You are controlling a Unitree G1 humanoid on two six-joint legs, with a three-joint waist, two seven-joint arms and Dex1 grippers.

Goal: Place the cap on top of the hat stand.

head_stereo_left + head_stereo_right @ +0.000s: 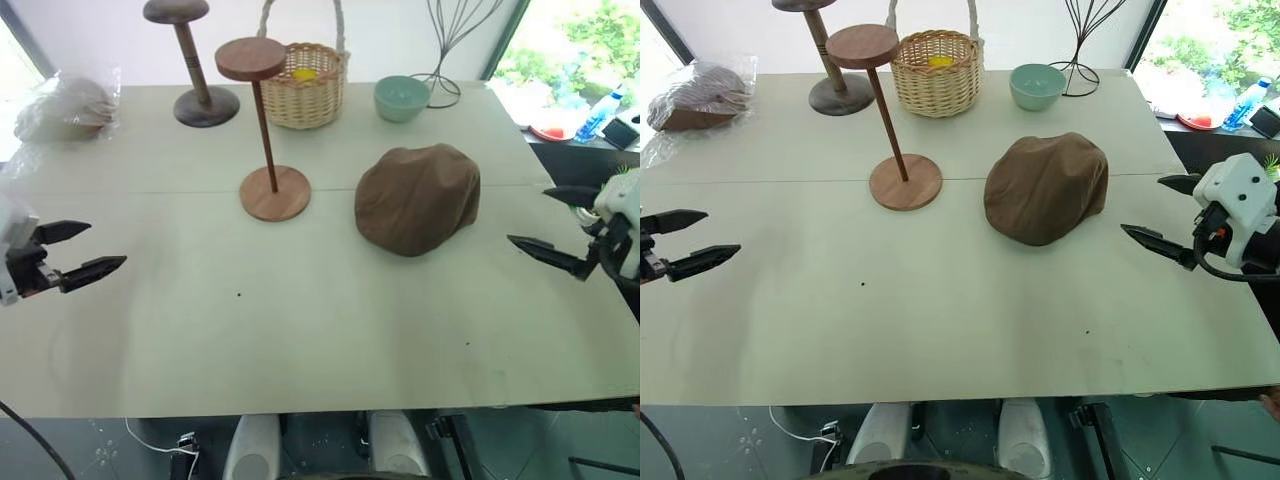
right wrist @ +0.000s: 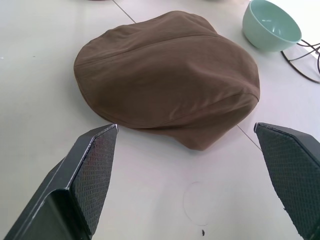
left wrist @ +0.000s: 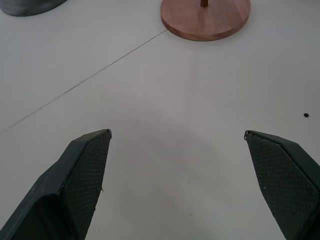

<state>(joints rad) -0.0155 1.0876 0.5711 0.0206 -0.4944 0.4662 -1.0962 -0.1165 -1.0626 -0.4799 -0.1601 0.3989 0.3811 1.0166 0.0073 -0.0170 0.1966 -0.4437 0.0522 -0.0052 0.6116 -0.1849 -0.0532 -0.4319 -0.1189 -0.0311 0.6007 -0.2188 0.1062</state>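
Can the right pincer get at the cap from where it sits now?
Probably yes. The right pincer is open and aimed at the cap, with bare table between them and nothing in the way.

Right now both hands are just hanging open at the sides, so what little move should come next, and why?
Probably the right hand should ease in toward the cap. The cap lies flat on the table, untouched, and that open hand faces it from close by. The hat stand waits bare-topped to the cap's left, so nothing can go on it until the cap is picked up.
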